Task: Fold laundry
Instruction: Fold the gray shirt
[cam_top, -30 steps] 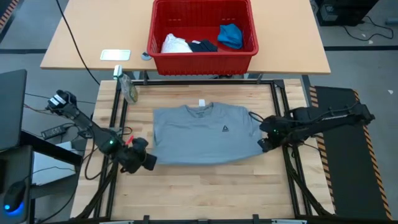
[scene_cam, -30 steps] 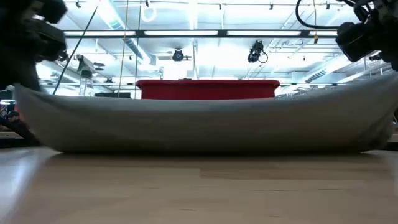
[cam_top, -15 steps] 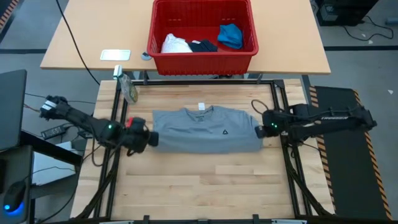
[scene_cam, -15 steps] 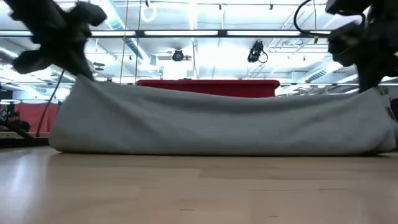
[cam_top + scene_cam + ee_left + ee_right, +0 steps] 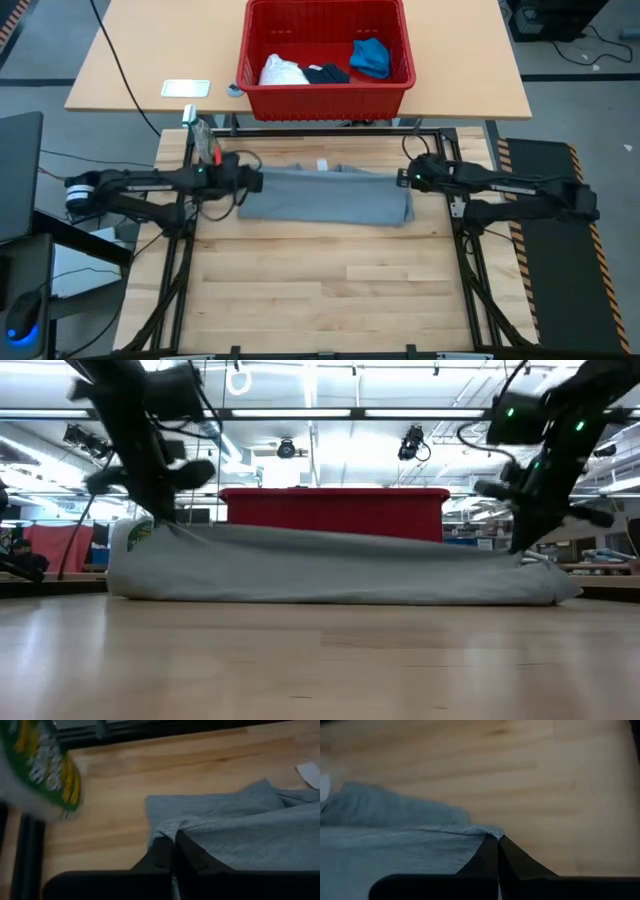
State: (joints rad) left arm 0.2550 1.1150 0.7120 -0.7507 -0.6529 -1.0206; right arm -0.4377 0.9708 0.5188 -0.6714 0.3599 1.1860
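Here, grey T-shirt (image 5: 325,195) folded, left claw (image 5: 250,181) and right claw (image 5: 405,179) pinching its far edge — bare wood nearer.

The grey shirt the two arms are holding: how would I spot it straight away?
Below the red basket, on the wooden table, the grey T-shirt lies folded into a long strip between both arms. The other clothes sit inside the basket.

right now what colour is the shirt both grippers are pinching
Grey. The T-shirt shows best in the high view, folded on the wooden table and pinched at each end.
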